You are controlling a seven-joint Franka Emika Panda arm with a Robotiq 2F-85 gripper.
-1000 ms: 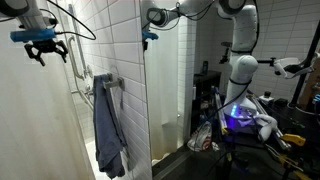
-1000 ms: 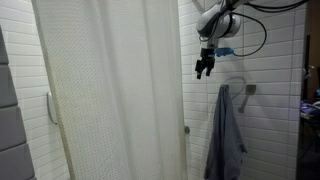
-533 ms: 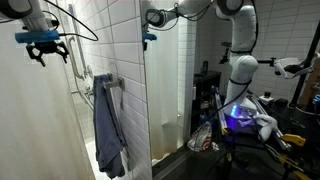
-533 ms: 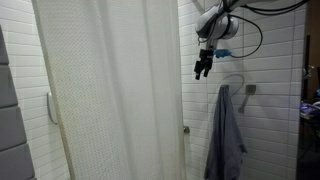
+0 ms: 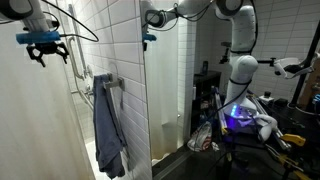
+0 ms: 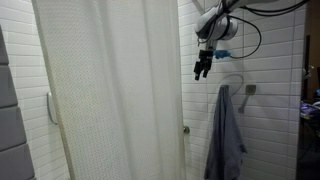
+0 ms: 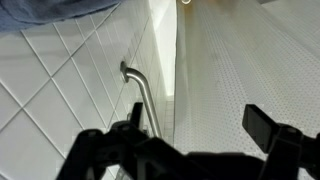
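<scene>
The gripper [image 5: 43, 52] is hanging high up inside the shower with its two fingers spread wide apart, gripping nothing and touching nothing. In the wrist view the fingers [image 7: 268, 128] are showing dark along the bottom edge, with open air between them.

Just below it, a metal grab bar [image 7: 140, 92] is running down the tiled wall [image 7: 60, 100]; the wrist view is showing its mount clearly, while in an exterior view the grab bar [image 5: 76, 68] is only a thin slanted line. The white shower curtain [image 7: 250, 70] is hanging close beside the gripper, apart from it. It is filling most of an exterior view [image 6: 110, 90], where the gripper [image 6: 203, 72] is sitting just past the curtain's right edge.

A grey-blue towel [image 6: 227, 135] is draped on the wall below the gripper; the wrist view is catching only a corner of it [image 7: 50, 10] at the top left. Only one exterior view is taking in the white arm [image 5: 238, 55] reaching along the front of the tiled wall and the arm's base, glowing blue-purple on a dark stand.
</scene>
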